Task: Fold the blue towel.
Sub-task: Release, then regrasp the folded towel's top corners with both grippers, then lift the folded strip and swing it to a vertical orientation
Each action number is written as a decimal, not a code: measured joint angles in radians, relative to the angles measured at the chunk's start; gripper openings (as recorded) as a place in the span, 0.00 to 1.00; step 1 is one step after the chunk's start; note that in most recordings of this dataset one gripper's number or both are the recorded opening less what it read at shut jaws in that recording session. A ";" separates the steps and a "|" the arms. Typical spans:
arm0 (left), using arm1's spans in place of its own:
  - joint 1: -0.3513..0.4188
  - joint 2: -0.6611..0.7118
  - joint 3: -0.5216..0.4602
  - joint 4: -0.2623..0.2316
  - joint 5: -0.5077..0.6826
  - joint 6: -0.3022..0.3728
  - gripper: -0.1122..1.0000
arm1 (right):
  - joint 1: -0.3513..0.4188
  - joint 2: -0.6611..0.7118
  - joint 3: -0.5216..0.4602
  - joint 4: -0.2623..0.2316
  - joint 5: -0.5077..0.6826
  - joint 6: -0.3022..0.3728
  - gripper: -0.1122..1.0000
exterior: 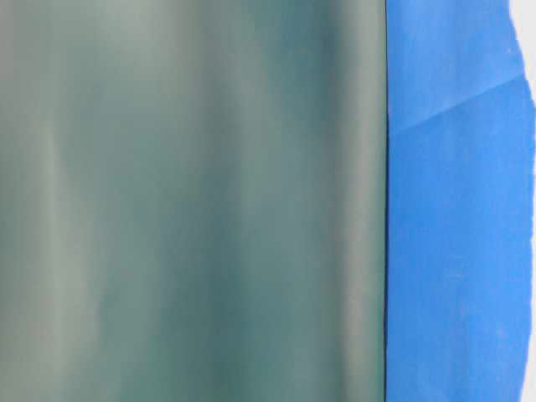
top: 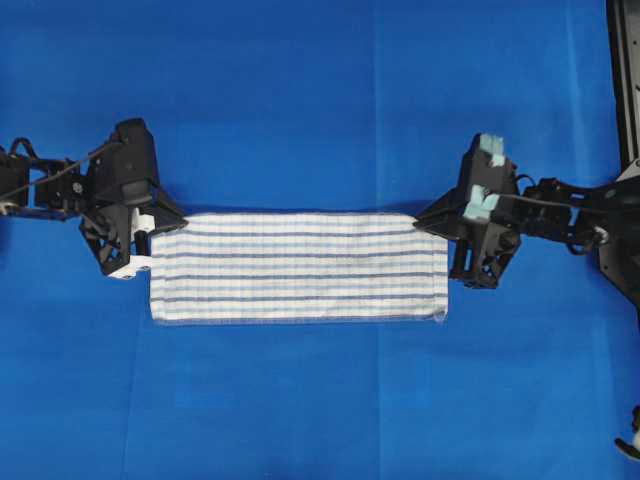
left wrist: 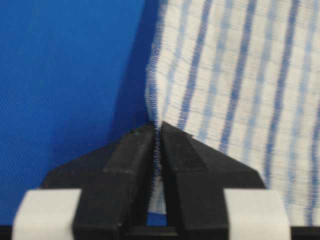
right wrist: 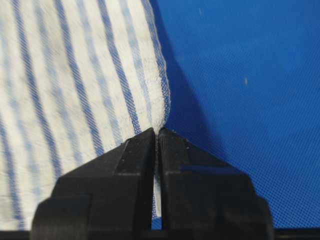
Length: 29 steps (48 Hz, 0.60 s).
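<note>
So the blue-striped white towel (top: 297,267) lies flat on the blue-covered counter (top: 300,100), long axis running straight from one arm to the other, already looking like a narrow strip. Each arm sits at its own short end: the left gripper (top: 160,222) is at the towel's far-left corner, the right gripper (top: 428,220) at the far-right corner, both on the long edge toward the top of the overhead view.

Both wrist views show the fingers (left wrist: 135,150) pressed together with a bit of hem pinched between them, so each one has hold of a corner; the right fingers (right wrist: 140,150) look the same.

My guess is the next fold turns on that: the rest of the towel stretches away from both grips toward the near long edge, so the pinched edge would get carried over that way. The table-level view is just a blurry grey-green surface, no help.
</note>
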 measured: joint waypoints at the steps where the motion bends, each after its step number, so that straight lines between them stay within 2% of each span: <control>1: 0.002 -0.014 -0.005 0.000 0.014 0.002 0.11 | 0.000 -0.012 0.000 -0.002 0.008 0.000 0.11; 11: -0.008 -0.167 -0.041 0.000 0.160 0.000 0.11 | -0.015 -0.156 0.002 0.000 0.117 -0.014 0.11; 19: -0.026 -0.230 -0.046 -0.002 0.207 -0.012 0.11 | -0.015 -0.227 0.002 -0.002 0.178 -0.017 0.11; 29: -0.067 -0.241 -0.061 -0.002 0.207 -0.097 0.11 | -0.041 -0.236 -0.011 -0.003 0.189 -0.023 0.11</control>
